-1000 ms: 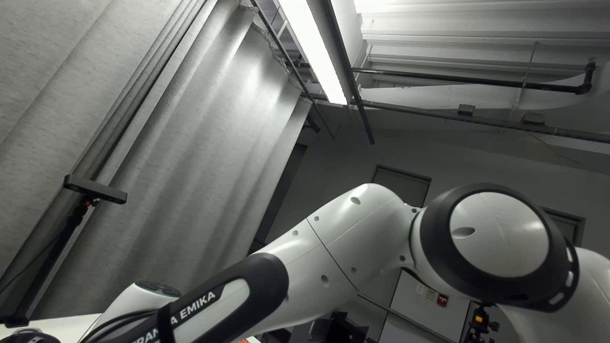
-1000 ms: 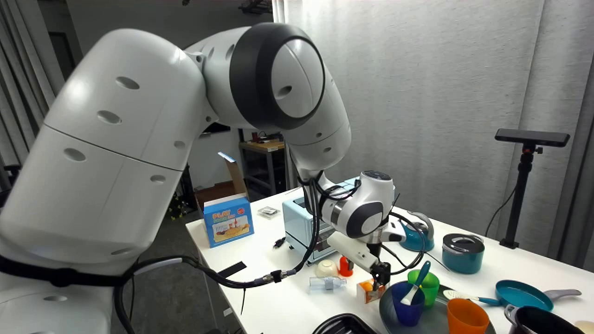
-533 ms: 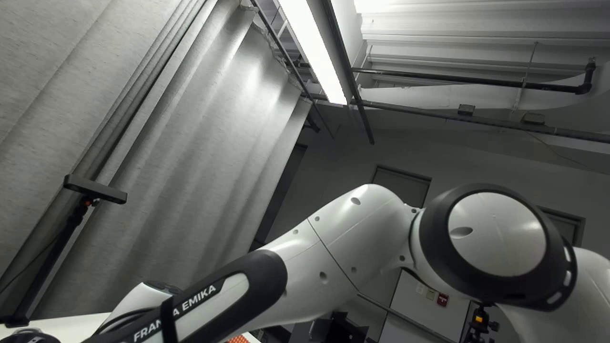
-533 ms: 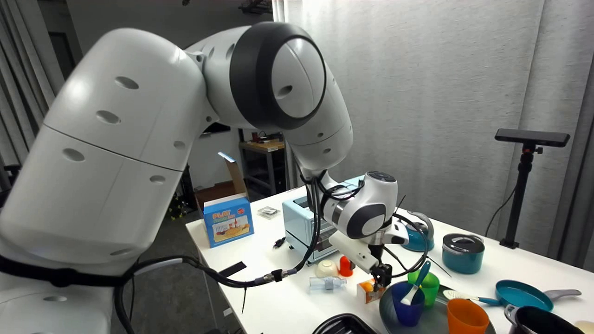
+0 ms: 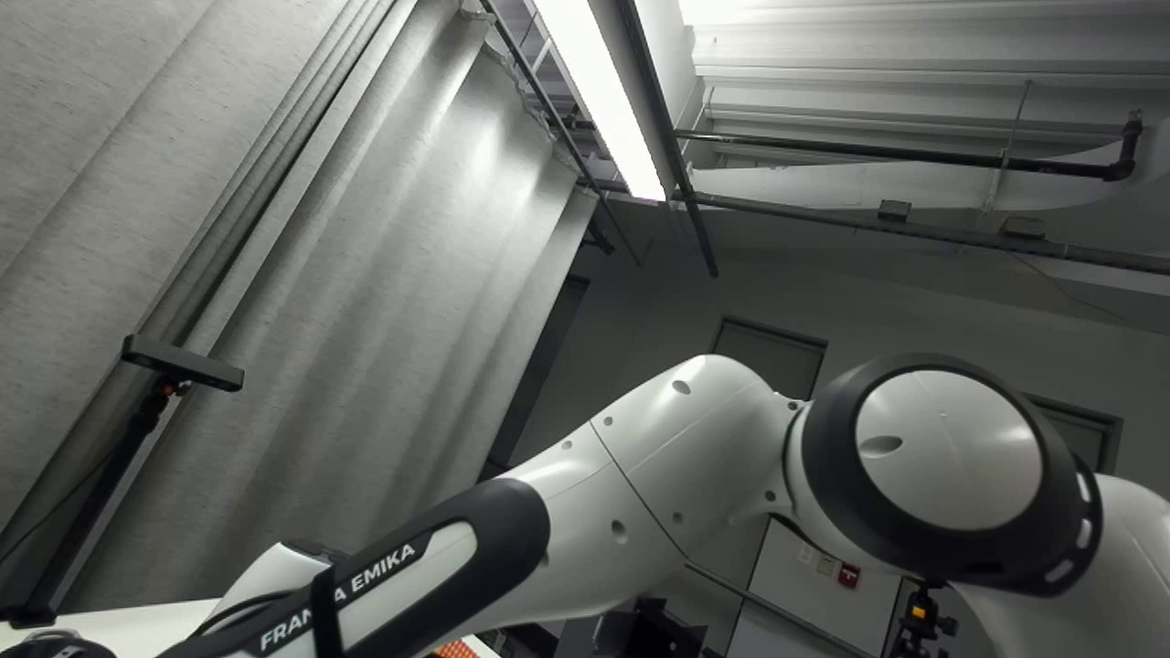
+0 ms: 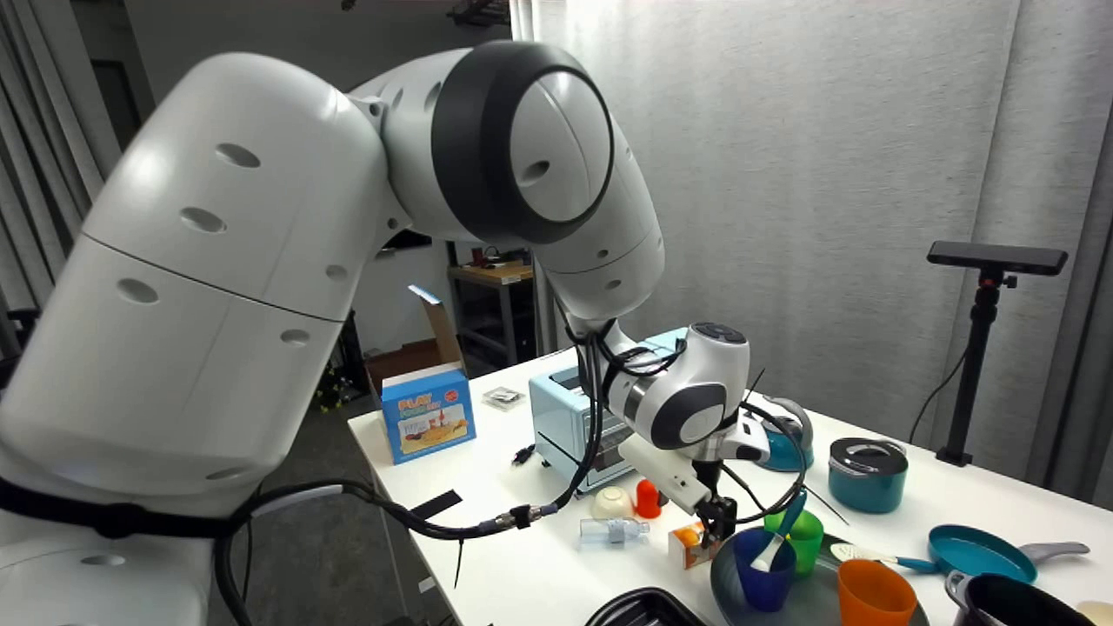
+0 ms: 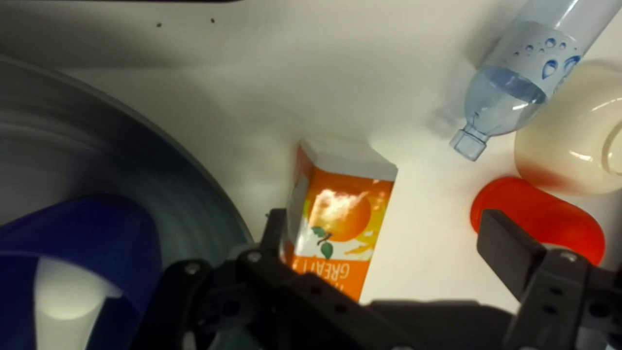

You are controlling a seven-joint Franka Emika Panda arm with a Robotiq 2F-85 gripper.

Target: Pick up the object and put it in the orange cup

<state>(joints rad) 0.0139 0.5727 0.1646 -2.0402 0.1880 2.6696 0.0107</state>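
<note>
Wears glossy white casing (image 6: 287, 209) with oval recesses (image 6: 237, 155), in both exterior views. Has a broad dark-grey ring (image 6: 474, 130) around a white disc (image 6: 561, 139). Bears white capitals (image 5: 384, 574) on a dark, round-ended panel (image 5: 516, 525), reading FRAN and A EMIKA on either side of a black strap (image 5: 324, 612). Shows a black band (image 6: 113, 520) round the lower casing, a silvery collar (image 6: 635, 402), a dark round button plate (image 6: 719, 332) and bunched black wires (image 6: 593, 335). Carries a thick black cable (image 6: 452, 531) with a silver connector (image 6: 503, 522), crossing in front of the tabletop's (image 6: 548, 587) edge in an exterior view. Ends in dark fingers (image 7: 544, 301) with flat pads (image 7: 508, 250) and small silvery screw heads (image 7: 254, 256).
</note>
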